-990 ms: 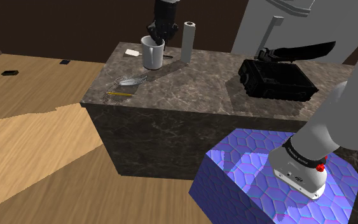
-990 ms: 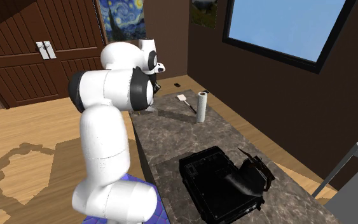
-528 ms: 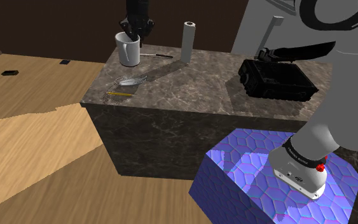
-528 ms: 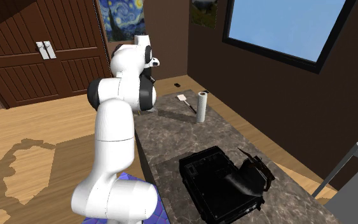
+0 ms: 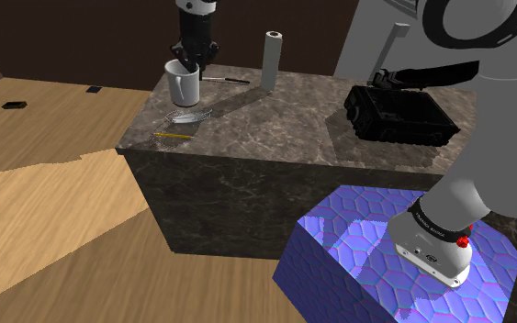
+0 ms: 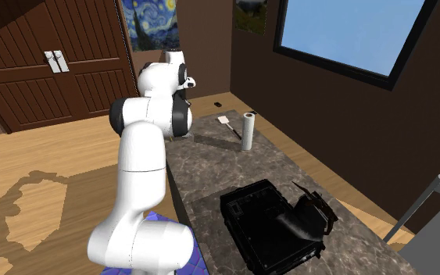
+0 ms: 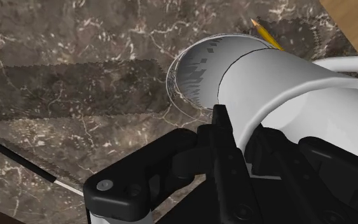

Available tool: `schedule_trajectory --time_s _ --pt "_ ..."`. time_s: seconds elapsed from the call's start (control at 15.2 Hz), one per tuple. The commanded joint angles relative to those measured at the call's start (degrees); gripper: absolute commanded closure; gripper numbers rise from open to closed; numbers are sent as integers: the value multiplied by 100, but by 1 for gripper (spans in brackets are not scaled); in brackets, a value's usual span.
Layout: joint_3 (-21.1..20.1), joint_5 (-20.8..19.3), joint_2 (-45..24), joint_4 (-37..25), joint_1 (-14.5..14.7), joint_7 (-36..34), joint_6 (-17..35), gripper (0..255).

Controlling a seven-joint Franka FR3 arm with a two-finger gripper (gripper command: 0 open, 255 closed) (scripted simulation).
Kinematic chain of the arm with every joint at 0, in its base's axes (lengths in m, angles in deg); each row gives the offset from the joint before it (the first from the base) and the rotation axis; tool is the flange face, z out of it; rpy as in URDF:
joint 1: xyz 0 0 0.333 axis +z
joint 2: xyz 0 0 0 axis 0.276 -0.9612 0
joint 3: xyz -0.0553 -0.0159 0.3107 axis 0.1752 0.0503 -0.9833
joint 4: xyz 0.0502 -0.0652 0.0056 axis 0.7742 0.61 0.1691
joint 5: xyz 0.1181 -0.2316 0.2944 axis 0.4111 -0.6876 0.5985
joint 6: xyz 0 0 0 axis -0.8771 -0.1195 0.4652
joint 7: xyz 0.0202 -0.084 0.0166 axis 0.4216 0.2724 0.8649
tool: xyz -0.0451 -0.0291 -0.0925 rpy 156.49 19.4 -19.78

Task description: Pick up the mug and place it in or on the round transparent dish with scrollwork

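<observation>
Mug, its rim pinched in the narrow jaws of the gripper, has travelled from beside the paper roll toward the shoulder view's left and dipped slightly, now close behind the transparent dish; placement looks imminent, not done.

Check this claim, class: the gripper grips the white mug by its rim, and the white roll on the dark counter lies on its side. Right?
Not quite. The white roll stands upright on the dark counter, as the shoulder view shows. The rest holds: the gripper grips the white mug by its rim.
</observation>
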Motion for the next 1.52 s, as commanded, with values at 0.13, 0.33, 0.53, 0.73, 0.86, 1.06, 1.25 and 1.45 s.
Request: schedule_trajectory --time_s 0.13,0.33,0.53,0.73,0.86,1.06,1.25,1.45 --pt "3 -3 -25 274 -8 2 305 255" --pt "6 -6 -56 457 -12 3 518 255" --pt "10 -11 -99 621 -14 3 725 255" --pt "11 -12 -114 666 -15 3 785 255" --pt "11 -12 -114 666 -15 3 785 255" --pt "11 -12 -114 666 -15 3 785 255" --pt "11 -13 -114 665 -14 3 785 0" --pt "11 -13 -114 665 -14 3 785 0"
